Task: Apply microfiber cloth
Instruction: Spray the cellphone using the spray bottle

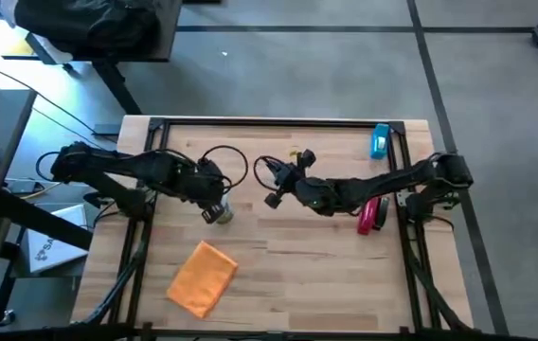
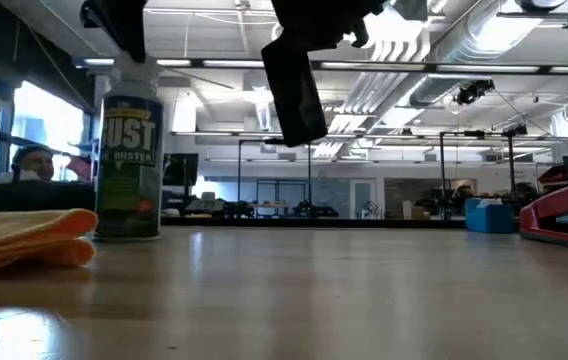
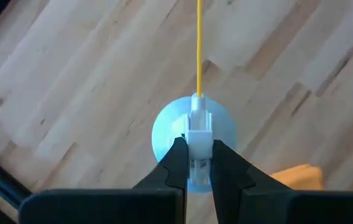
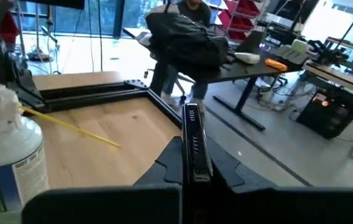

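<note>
A green-labelled duster can (image 2: 129,165) stands upright on its base on the wooden table (image 1: 326,275), left of the middle. My left gripper (image 1: 214,206) sits on top of it, shut on its white nozzle. A yellow straw (image 3: 199,50) sticks out from the nozzle. My right gripper (image 1: 277,188) hovers near the table's middle, shut on a black phone (image 2: 294,90) that hangs above the table. The orange microfiber cloth (image 1: 203,277) lies folded on the table near the front left; no gripper touches it. My left gripper pinches the can's white nozzle (image 3: 199,127) between its two fingers. The fingers come from above and point down. The can stands upright with its base on the table. My right gripper pinches the phone between its two fingers, one on each broad face (image 4: 192,134), so the phone shows edge-on in the wrist view. The phone hangs below the gripper, slightly tilted, lifted clear of the table.
A red stapler (image 1: 373,214) lies at the right under the right arm. A blue object (image 1: 380,142) stands at the far right. A black frame (image 1: 278,123) runs along the table's far and side edges. Bare wood lies at the front middle and right.
</note>
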You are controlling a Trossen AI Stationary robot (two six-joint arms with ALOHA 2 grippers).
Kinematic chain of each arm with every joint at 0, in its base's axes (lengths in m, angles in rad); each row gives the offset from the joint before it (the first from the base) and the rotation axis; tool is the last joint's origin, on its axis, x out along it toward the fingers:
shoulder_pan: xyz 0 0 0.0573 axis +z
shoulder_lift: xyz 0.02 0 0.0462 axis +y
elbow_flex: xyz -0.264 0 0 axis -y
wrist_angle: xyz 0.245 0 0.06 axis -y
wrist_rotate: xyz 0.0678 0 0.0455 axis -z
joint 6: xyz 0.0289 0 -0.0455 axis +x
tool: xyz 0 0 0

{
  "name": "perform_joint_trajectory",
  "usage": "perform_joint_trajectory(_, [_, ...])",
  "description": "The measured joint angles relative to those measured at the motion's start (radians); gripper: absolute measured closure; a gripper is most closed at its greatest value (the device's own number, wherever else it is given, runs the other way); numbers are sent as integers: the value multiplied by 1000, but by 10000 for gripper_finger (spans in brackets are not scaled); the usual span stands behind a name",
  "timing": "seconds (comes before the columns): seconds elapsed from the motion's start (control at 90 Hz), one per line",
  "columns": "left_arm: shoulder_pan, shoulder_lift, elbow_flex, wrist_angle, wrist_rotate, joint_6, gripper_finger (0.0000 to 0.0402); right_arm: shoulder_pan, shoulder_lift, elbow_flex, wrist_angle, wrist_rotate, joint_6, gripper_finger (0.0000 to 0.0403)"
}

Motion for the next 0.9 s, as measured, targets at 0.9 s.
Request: perform_joint_trajectory(0.9, [-19,-89,103,-61,-71,105,296,6,-139,1,-137,-109,-120,403])
